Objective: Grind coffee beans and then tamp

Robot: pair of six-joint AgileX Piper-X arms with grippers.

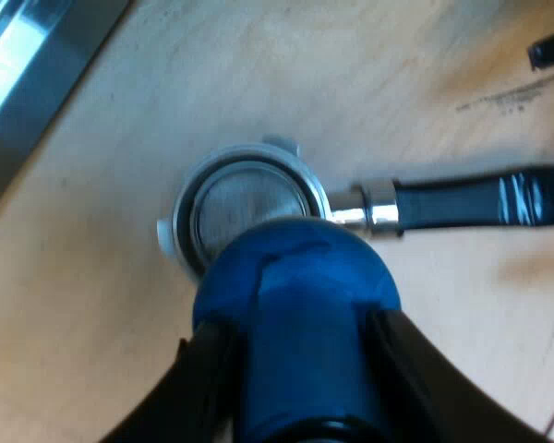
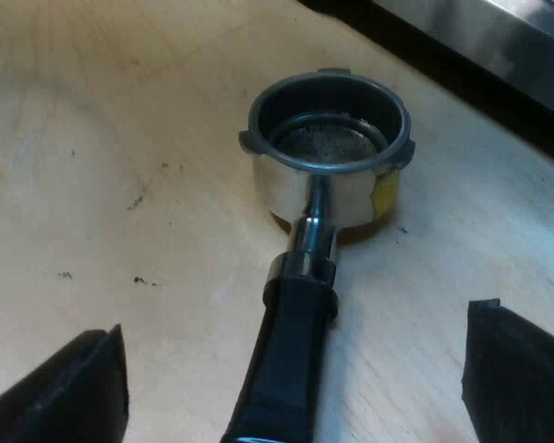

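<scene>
The metal holder (image 1: pixel 245 210) lies loose on the wooden table, its dark handle (image 1: pixel 471 200) ending in red. My left gripper (image 1: pixel 300 369) is shut on the blue tamper (image 1: pixel 295 314), which hangs just above the holder's basket and hides part of its rim. In the right wrist view the holder (image 2: pixel 328 148) stands with its basket open upward, a metal mesh showing inside, and a yellow sticker (image 2: pixel 384 192) on its side. My right gripper (image 2: pixel 295 383) is open, its fingers (image 2: pixel 74 392) wide apart on either side of the handle (image 2: pixel 291 355), not touching it.
The machine's metal base (image 1: pixel 28 83) runs along the table edge near the holder, also seen as a steel edge (image 2: pixel 499 37). A black object (image 1: pixel 549 46) lies off to the side of the handle's red end. Dark specks dot the wood (image 2: pixel 138 198).
</scene>
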